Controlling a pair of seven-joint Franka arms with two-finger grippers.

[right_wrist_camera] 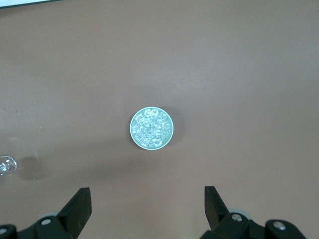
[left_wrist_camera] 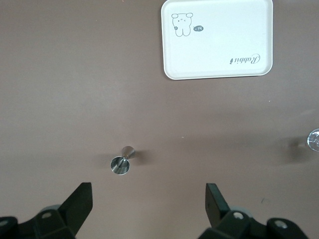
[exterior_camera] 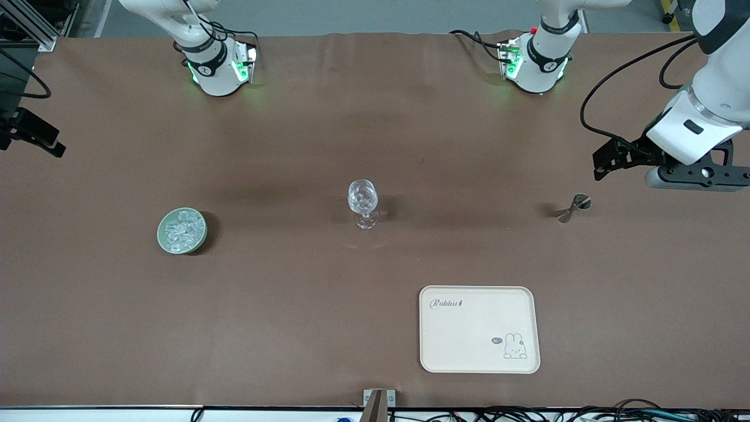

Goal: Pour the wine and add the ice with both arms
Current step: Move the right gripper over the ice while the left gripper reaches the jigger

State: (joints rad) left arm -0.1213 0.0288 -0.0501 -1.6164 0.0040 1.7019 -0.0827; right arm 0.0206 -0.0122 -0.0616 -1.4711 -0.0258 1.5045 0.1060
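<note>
Two grippers of mine hung wide apart and empty: my left gripper (left_wrist_camera: 148, 201) over the small metal hourglass-shaped measuring cup (exterior_camera: 573, 208) at the frame's middle right, my right gripper (right_wrist_camera: 147, 205) over the round pale-green bowl (exterior_camera: 162, 237) at the middle left. The ice (exterior_camera: 182, 231) was heaped in that bowl as small clear, glassy chunks. At the centre of the smooth brown table (exterior_camera: 293, 305) stood a clear stemmed glass (exterior_camera: 362, 202). Lower, right of centre, lay a cream rounded-corner tray (exterior_camera: 474, 319) with a rabbit drawing.
</note>
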